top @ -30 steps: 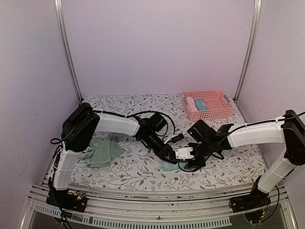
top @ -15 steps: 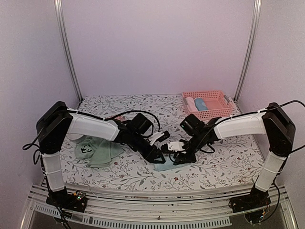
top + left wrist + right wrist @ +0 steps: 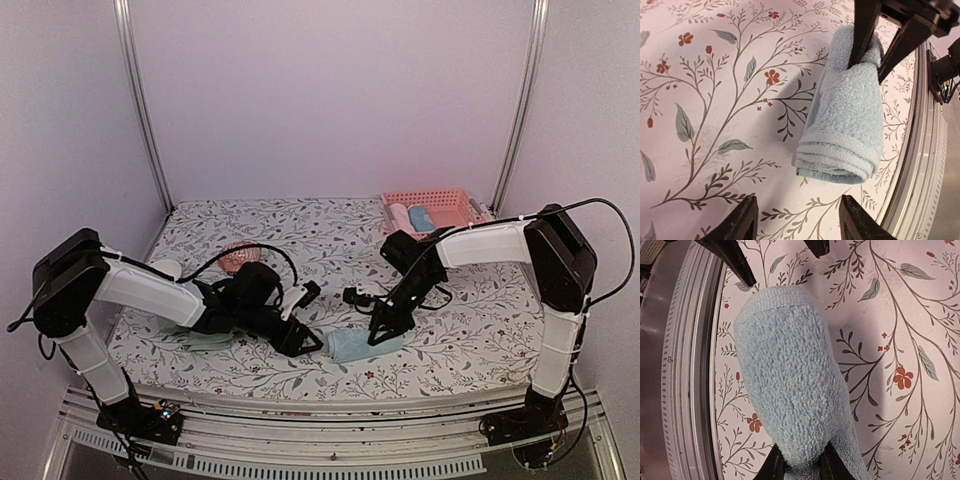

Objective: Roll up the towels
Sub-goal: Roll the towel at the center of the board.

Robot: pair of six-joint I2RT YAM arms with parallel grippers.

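floral cloth (image 3: 300, 225): plush rolled towel (image 3: 845, 120) pinched by right hand (image 3: 802, 466), left hand (image 3: 800, 220) seemingly open.

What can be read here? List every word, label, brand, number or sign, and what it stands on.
None: no view shows any readable text.
The rolled light blue towel, the floral table cover and the pink basket bear no lettering.
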